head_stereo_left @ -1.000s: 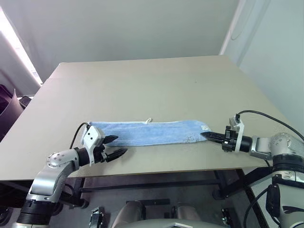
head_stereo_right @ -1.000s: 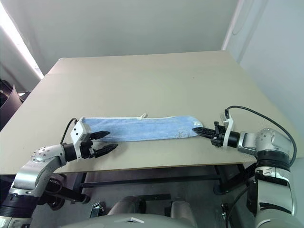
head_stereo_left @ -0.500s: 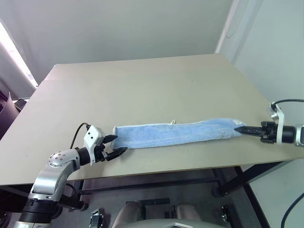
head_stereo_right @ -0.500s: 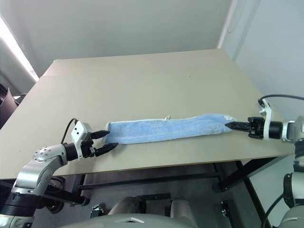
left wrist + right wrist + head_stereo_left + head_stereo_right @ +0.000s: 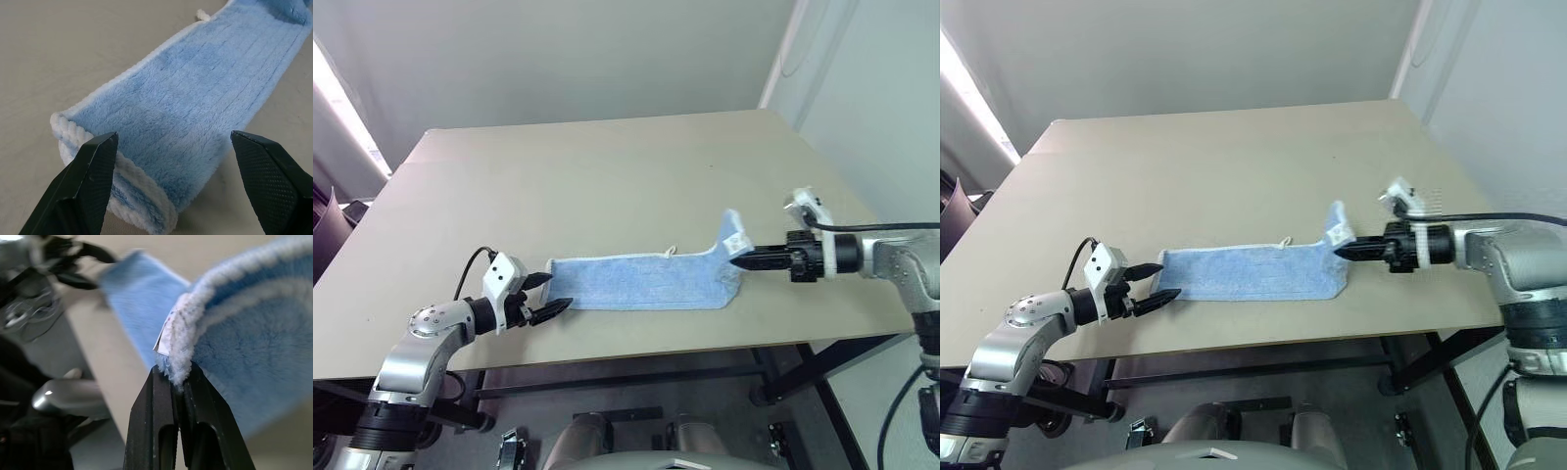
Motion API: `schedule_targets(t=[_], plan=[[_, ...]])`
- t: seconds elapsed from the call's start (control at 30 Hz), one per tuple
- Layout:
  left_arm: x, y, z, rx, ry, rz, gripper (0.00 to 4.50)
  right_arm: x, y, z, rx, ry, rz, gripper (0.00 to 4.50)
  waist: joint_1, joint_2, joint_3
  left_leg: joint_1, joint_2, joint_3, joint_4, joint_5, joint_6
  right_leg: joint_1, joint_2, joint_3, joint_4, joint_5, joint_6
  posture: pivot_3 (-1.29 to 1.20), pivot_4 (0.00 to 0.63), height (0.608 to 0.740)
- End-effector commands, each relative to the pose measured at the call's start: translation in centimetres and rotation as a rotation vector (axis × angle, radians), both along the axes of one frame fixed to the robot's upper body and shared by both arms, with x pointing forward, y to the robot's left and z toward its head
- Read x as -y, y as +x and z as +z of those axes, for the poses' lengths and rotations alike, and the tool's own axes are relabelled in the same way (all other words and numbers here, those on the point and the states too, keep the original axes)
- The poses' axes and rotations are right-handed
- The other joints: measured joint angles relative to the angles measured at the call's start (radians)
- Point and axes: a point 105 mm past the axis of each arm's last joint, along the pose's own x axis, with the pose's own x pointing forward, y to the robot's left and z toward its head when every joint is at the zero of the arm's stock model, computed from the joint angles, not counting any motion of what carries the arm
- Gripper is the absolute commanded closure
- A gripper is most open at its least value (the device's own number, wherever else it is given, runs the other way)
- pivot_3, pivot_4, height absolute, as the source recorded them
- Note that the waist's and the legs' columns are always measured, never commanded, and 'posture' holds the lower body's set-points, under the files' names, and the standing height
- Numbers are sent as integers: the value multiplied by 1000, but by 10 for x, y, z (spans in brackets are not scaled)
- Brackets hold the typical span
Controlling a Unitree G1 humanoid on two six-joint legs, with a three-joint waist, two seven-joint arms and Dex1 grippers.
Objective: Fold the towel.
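A light blue towel (image 5: 636, 282) with white edging lies as a long folded strip near the table's front edge. Its right end (image 5: 731, 235) is lifted off the table and curls up and leftward. My right gripper (image 5: 738, 262) is shut on that raised end, its fingers (image 5: 161, 421) pinching the white edge beside a small tag. My left gripper (image 5: 550, 296) stands open just off the towel's left end (image 5: 93, 147), low over the table, with nothing between its fingers (image 5: 93, 176). A short white loop (image 5: 671, 251) pokes out from the towel's far edge.
The beige table (image 5: 607, 176) stretches bare behind the towel. Its front edge (image 5: 636, 354) runs close below the towel and both grippers. A dark object (image 5: 331, 220) sits past the table's left side.
My right gripper has swung up and to the left with the towel's right end, lifting it and curling it over. The left gripper has stayed at the left end, still open.
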Motion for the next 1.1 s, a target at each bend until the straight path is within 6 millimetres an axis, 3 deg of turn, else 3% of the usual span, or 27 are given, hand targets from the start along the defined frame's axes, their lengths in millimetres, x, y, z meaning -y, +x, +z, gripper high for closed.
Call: schedule_targets(t=[0.03,0.13,0.33,0.43,0.57,0.7,0.8,0.87,1.1], plan=[[-1,5,10,38,20,-12,629,-28,3,-1,32,-13,77,4469,-1,0,0,0,0,0,0,0,0,0,0,0,0,0,0,0,0,740],[1,7,9,45,26,-15,629,-48,8,-23,40,-2,117,4469,-2,-1,-1,0,0,0,0,0,0,0,0,0,0,0,0,0,0,740],[1,7,7,59,51,-16,629,-62,16,-47,60,-9,145,4469,2,-1,-1,0,-1,0,0,2,3,-1,0,0,0,1,1,0,0,740],[-1,4,6,58,54,-18,629,-66,16,-54,66,-19,162,3689,1,-1,-1,0,-1,0,0,2,2,-1,1,0,1,1,1,0,0,740],[-7,4,6,45,53,-2,629,-67,11,-45,91,27,195,2278,-3,-1,-1,1,0,0,0,2,2,0,1,0,2,1,1,0,0,740],[-14,3,8,40,47,16,629,-63,17,-10,143,178,151,826,-4,-1,-1,1,0,0,0,2,2,0,1,0,2,1,1,0,0,740],[-20,6,12,47,45,39,629,-62,39,-5,82,320,4,826,-7,-1,-1,2,0,0,0,2,2,0,1,0,2,1,1,0,0,740],[-23,8,14,49,44,52,629,-65,57,-8,164,365,-103,826,-7,-2,-1,6,0,-1,-1,2,2,4,2,1,2,1,0,0,0,740],[-38,12,18,-10,39,125,629,-86,62,-61,149,256,-109,826,-7,-1,-1,14,0,-1,-2,2,2,6,3,1,2,1,0,0,0,740]])
